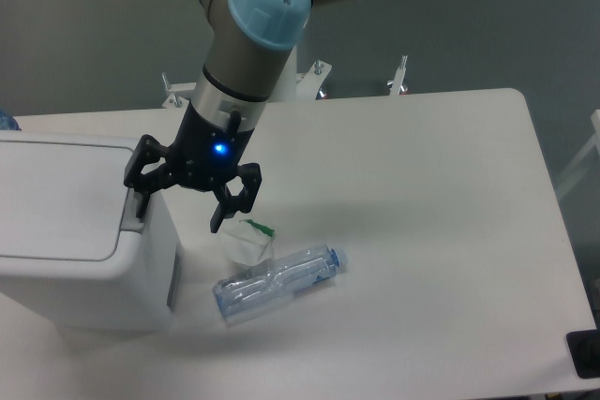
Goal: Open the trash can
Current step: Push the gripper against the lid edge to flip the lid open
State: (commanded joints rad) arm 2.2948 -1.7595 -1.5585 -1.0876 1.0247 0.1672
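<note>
Gripper [182, 205] fingers are spread wide apart and hold nothing. It hangs from the grey robot arm with pale blue caps [267, 7], and a small blue light glows on its black body. One black fingertip [141, 203] sits right at the near edge of the big white boxy plastic trash can [84, 250], over the grey push-button strip [131, 217] on its rim; I cannot tell if it is touching the strip. The other fingertip hangs in the air beside the can. So the can lies to the left side of the picture from the gripper, very close, and its flat white lid looks shut. The strip runs along the rim edge that faces the gripper. I think the next move is a small push down on that strip. Just past the gripper on the white table [422, 231] lie a small clear plastic cup with a green bit [247, 241] and a crushed clear plastic bottle [277, 283].
</note>
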